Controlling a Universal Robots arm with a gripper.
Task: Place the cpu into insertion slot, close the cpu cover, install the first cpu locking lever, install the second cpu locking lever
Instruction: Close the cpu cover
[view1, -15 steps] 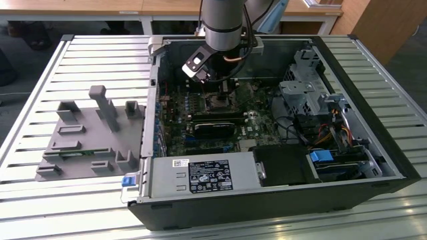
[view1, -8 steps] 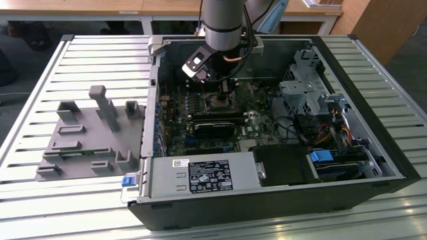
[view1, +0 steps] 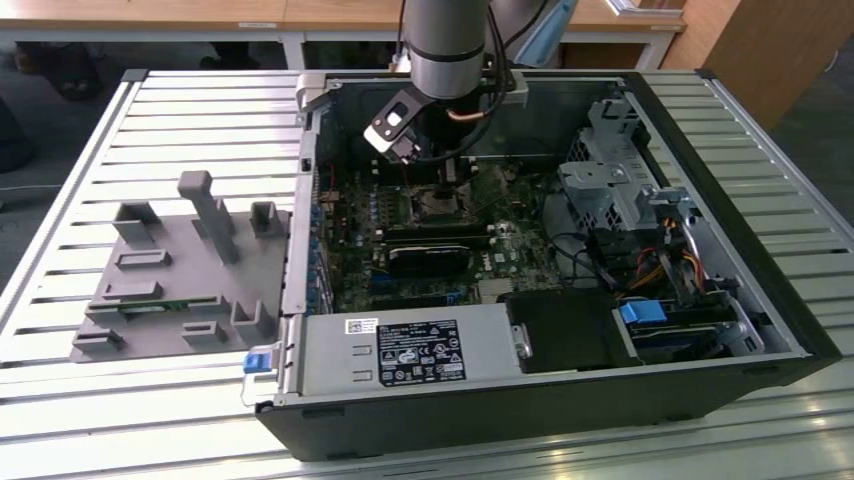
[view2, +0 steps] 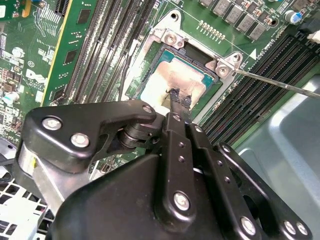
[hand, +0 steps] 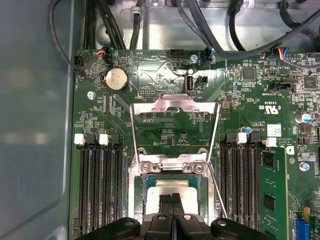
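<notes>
The cpu (view2: 160, 82), a pale silver-beige square, lies flat inside the insertion slot (hand: 146, 192) on the green motherboard (hand: 165, 135). My gripper (view2: 180, 96) is shut, and its black fingertips are pressed together with their tips at the cpu's face. In the first wrist view the same fingers (hand: 166, 201) stand over the cpu (hand: 172, 187). The cpu cover (hand: 172, 104), a thin silver frame, is swung open and lies back over the board beyond the slot. A thin metal locking lever (view2: 280, 82) sticks out to the side, unlatched. In the exterior view the gripper (view1: 445, 190) reaches down into the open case.
Long black memory slots (hand: 100, 190) flank the socket on both sides. The case (view1: 747, 330) also holds a power supply (view1: 400, 352), a drive cage (view1: 607, 190) and loose cables (hand: 210, 25). On the exterior view's left, a grey fixture (view1: 174, 270) sits on the slatted table.
</notes>
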